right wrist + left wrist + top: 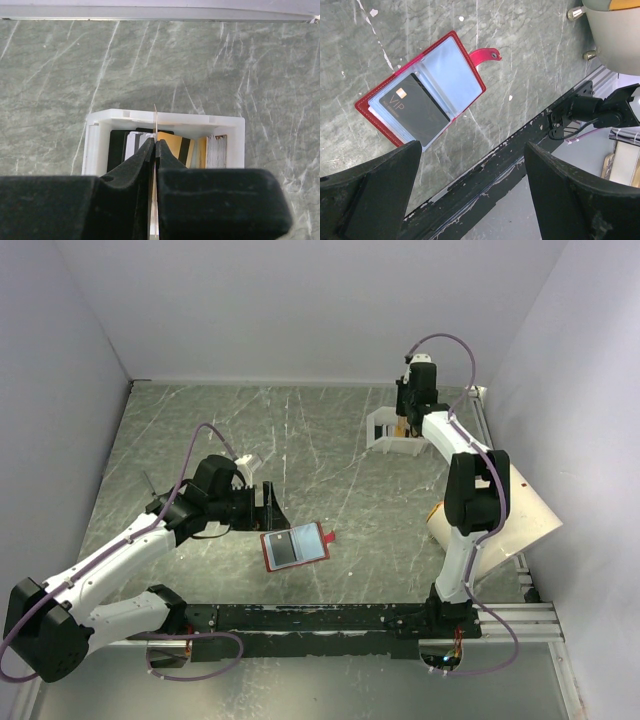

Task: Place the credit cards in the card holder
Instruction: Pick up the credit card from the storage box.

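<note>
While the right gripper [156, 150] was clenched on a thin rigid plastic card [156, 116] edge-on, a straight vertical lift would best have cleared the other glossy striped cards [176, 145] in the white open-topped box [100, 131] at one o'clock on the grey marbled table [330, 440]. The left gripper [472, 150] hung released near the red folding card holder [465, 75], open flat at six o'clock, a matte black card [415, 112] in its pale sleeve.

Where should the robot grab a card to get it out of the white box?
By its top edge, coming down from above. The cards stand leaning inside the white box, so its walls block the sides and only top edges are free. The right gripper pinches one thin card that way.
</note>
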Controlling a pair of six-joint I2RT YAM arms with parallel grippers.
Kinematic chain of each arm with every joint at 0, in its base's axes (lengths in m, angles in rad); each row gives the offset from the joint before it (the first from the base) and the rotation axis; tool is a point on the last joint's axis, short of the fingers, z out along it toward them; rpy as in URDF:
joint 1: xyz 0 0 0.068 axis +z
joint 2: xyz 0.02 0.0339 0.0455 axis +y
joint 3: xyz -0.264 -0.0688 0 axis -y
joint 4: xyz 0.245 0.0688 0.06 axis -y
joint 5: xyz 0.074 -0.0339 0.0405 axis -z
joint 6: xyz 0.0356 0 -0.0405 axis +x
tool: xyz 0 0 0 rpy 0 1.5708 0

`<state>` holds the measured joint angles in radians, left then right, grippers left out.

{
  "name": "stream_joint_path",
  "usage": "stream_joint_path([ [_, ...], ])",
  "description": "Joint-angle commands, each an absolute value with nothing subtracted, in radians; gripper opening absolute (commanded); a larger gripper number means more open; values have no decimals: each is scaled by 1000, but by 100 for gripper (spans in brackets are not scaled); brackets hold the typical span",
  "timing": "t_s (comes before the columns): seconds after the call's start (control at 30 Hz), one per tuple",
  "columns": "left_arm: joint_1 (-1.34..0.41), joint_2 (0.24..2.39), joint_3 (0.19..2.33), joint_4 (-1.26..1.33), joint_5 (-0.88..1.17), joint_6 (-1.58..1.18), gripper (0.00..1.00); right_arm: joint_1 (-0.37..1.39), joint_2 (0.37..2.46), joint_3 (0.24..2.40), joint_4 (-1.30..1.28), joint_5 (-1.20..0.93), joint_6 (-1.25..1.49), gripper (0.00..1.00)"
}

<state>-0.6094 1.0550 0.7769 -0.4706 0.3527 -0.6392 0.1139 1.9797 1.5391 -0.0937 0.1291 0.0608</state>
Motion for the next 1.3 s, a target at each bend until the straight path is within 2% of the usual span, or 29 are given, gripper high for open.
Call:
stream_joint_path([
  [0.0,-603,1059,770,-435,380,-646,95,95,2007,1553,-85,119,83,6],
  [0.07,-603,1060,767,-438,380,-644,95,86,2005,1542,-84,124,83,7],
  [0.13,-602,1062,768,-439,380,-643,95,76,2000,1535,-83,106,81,0],
  [0.47,-603,1068,764,-428,382,-645,95,55,1974,1528,-109,38,99,0],
  [0.97,-603,1034,761,-415,367,-678,93,58,1755,1460,-162,-62,195,0],
  [1.27,-603,1018,737,-317,411,-791,90,132,1532,1281,-161,-215,311,0],
])
